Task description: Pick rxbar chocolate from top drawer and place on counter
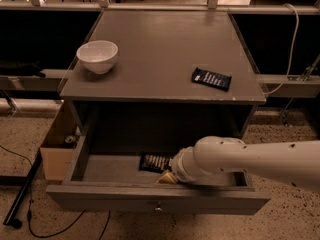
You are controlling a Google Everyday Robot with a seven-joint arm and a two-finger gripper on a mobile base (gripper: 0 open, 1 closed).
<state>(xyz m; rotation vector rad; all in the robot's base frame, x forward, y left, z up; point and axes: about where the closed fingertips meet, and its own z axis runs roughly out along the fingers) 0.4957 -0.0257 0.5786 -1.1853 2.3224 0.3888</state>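
Note:
The top drawer (pixel 155 199) is pulled open, with a small metal knob on its front panel. Inside it lies the rxbar chocolate (pixel 154 162), a dark brown-black bar with pale lettering, flat on the drawer floor. My gripper (pixel 167 177) reaches down into the drawer from the right on a white arm, right beside the bar's right end, its pale fingertips at the bar's near right corner. The arm hides the rest of the gripper. The counter (pixel 160 54) is the grey-brown top above the drawer.
A white bowl (pixel 97 56) stands on the counter's left side. A navy-blue wrapped bar (pixel 211 78) lies on the counter's right side. A cardboard box (pixel 57 149) sits on the floor left of the cabinet. Black cables run across the floor at the lower left.

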